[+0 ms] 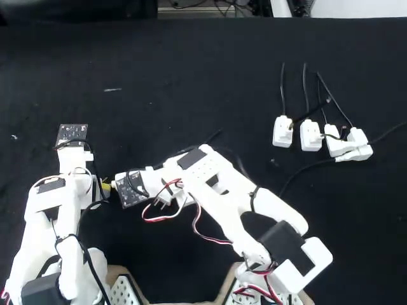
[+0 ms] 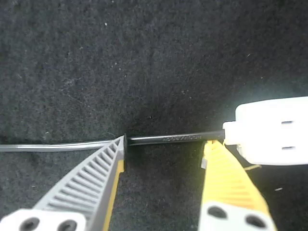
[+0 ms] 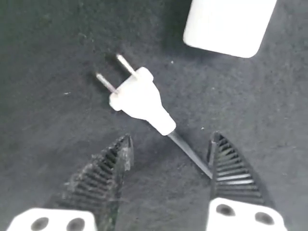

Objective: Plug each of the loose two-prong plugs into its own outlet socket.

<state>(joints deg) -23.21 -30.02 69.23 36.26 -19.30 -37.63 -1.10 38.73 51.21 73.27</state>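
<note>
In the left wrist view my left gripper [image 2: 166, 144] is open. Its grey and yellow fingers stand spaced along a black cable [image 2: 168, 138] that runs into a white outlet socket [image 2: 272, 131] with two slots. In the right wrist view my right gripper [image 3: 171, 139] is open just behind a loose white two-prong plug [image 3: 139, 98] lying on the black mat. The plug's cable [image 3: 190, 153] passes between the fingers, untouched. A white block [image 3: 226, 24] lies beyond the plug. In the high view the right arm [image 1: 210, 178] stretches left, towards the left arm's yellow finger [image 1: 105, 185].
At the right of the black table, several white sockets and plugs [image 1: 310, 135] lie in a row with thin black cables [image 1: 304, 82] trailing off. Two of them [image 1: 348, 145] sit joined together. Red and white arm wires [image 1: 162, 213] hang under the right arm.
</note>
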